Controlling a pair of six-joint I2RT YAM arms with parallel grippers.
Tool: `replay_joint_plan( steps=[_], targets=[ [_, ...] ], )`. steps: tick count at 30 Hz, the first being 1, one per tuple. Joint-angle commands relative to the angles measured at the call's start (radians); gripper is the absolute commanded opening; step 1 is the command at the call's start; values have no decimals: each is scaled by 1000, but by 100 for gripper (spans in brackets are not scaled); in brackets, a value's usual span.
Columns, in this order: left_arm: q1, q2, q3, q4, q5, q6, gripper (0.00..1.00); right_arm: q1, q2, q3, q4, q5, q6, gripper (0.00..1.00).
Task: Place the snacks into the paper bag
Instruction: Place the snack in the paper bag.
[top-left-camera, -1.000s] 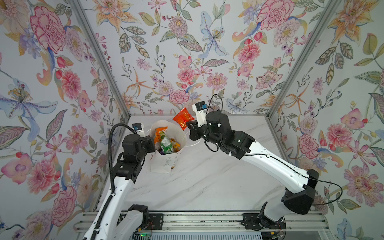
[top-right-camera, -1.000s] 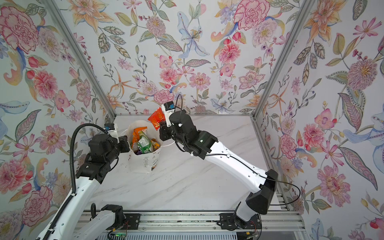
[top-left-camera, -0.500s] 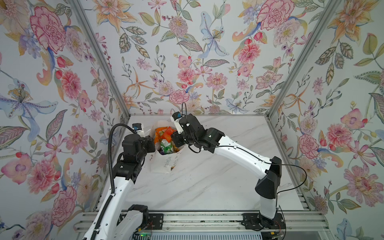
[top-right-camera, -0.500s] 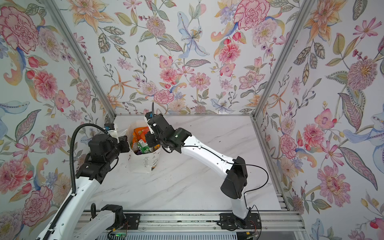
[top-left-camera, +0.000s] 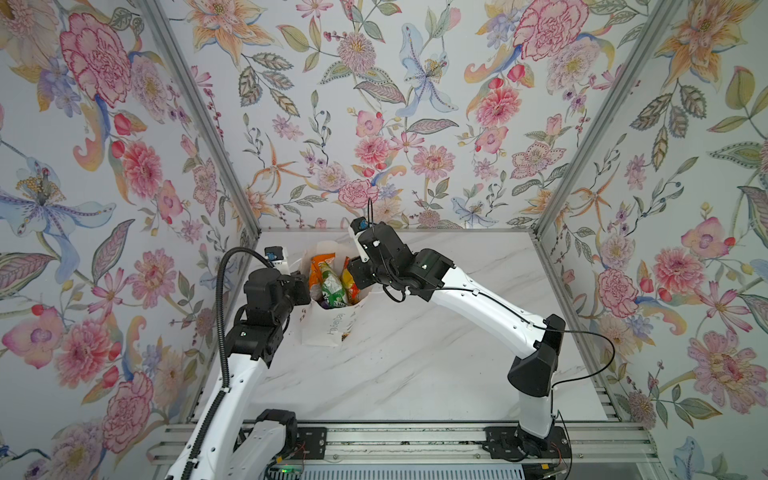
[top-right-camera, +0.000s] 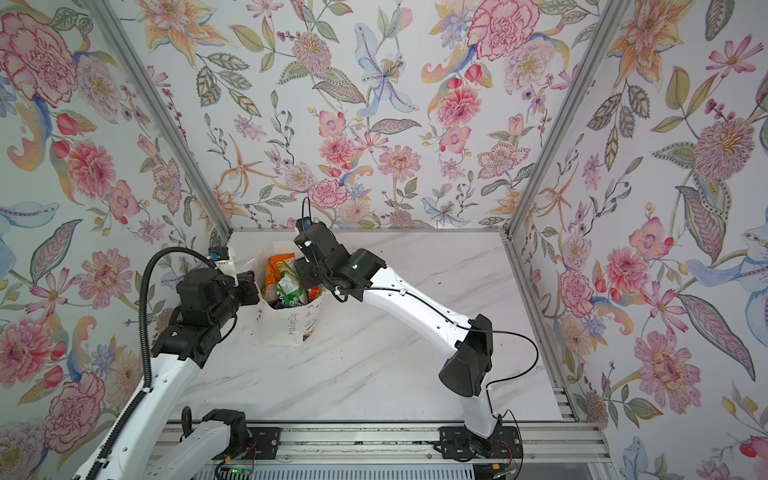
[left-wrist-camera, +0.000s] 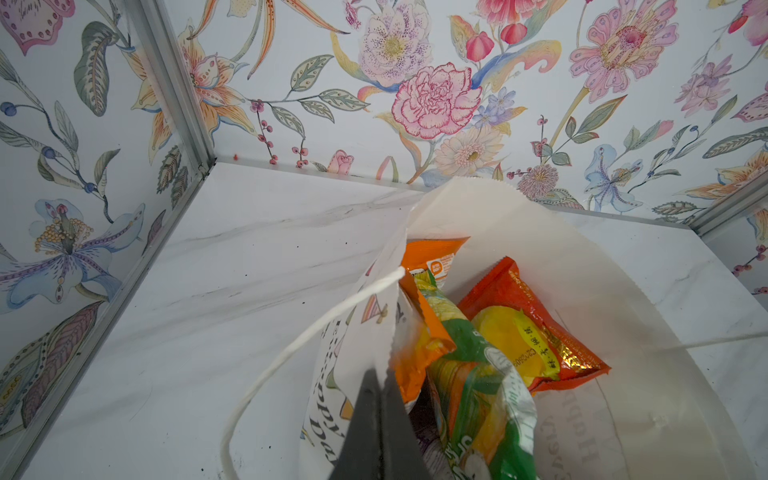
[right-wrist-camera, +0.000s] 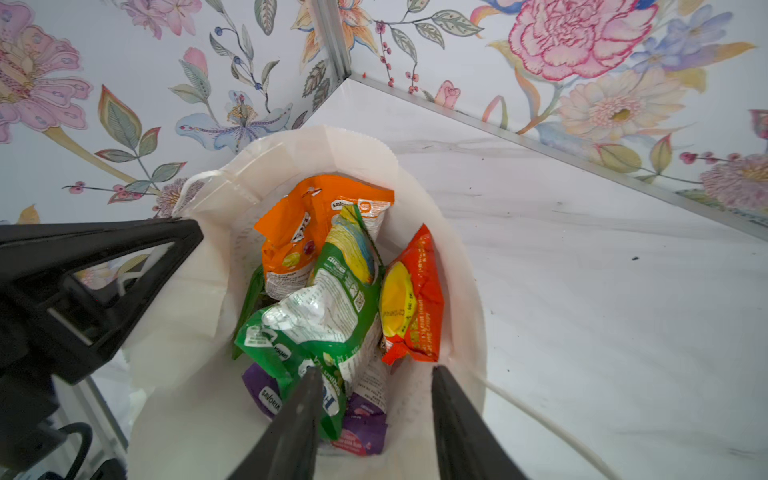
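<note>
We're clamping paper bag (left-wrist-camera: 519, 216) rim with left end effector (left-wrist-camera: 379, 374); right end effector (right-wrist-camera: 376, 370) hovering open over snacks (right-wrist-camera: 328, 299), mid-frame.

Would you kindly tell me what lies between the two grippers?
The open paper bag holding the snacks sits between left gripper and right gripper, shown in both top views.

White paper bag (top-left-camera: 328, 332) stands upright, mouth open, near the bench's (top-left-camera: 415, 365) far left corner — snacks (top-left-camera: 332, 286) crammed inside: orange packet (right-wrist-camera: 291, 232), crumpled green packet (right-wrist-camera: 307, 328), purple packet (right-wrist-camera: 262, 395) beneath, red-orange sachet (right-wrist-camera: 419, 299) beside.
</note>
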Motion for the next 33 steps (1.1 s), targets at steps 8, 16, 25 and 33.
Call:
replay_joint_plan(
  steps=[8,16,25,33],
  targets=[
    [-2,-16,-14,23,-3,20,0,-34,84,71,-181,90,20,57],
    [0,-13,-14,23,-1,20,0,-53,123,71,-213,93,30,67],
    [-2,-9,-14,23,4,18,0,-68,177,111,-213,-43,29,48],
    [-1,-7,10,11,9,22,0,-70,172,168,-212,-80,20,9]
  ],
)
